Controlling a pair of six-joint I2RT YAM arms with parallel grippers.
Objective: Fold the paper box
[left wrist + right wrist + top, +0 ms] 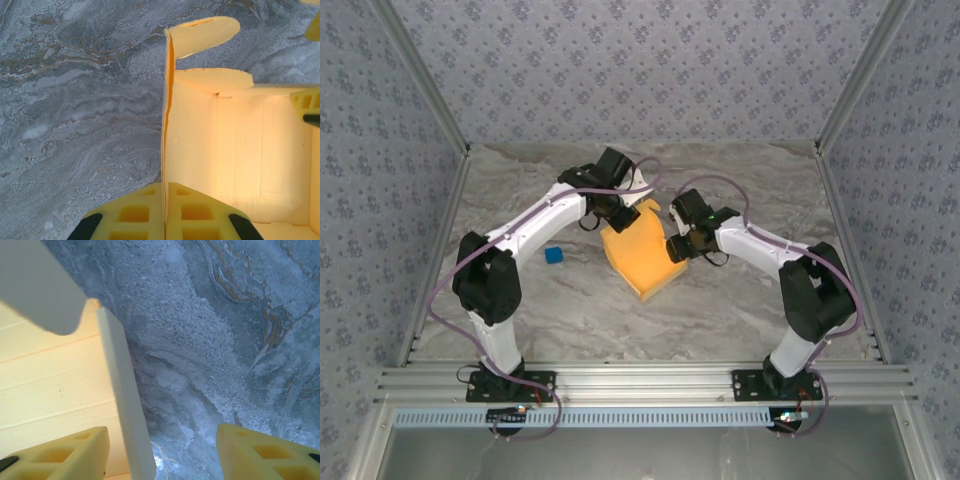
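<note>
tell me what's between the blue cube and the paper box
Just bare marble tabletop between the blue cube and the paper box, as the top view shows.

Middle of the table is pretty jammed. The paper box sits dead centre, with the left gripper pinched tight on its far-left wall. The right gripper is at the right wall, jaws apart with that wall's edge between them. So both of those sides are blocked by arms. The near side of the box is open marble all the way to the rail, and the far strip along the back wall is free too. The only loose clutter is a small blue cube left of the box, apart from it and near the left arm. The box is open on top, though a rounded flap sticks up past the pinched wall.
</note>
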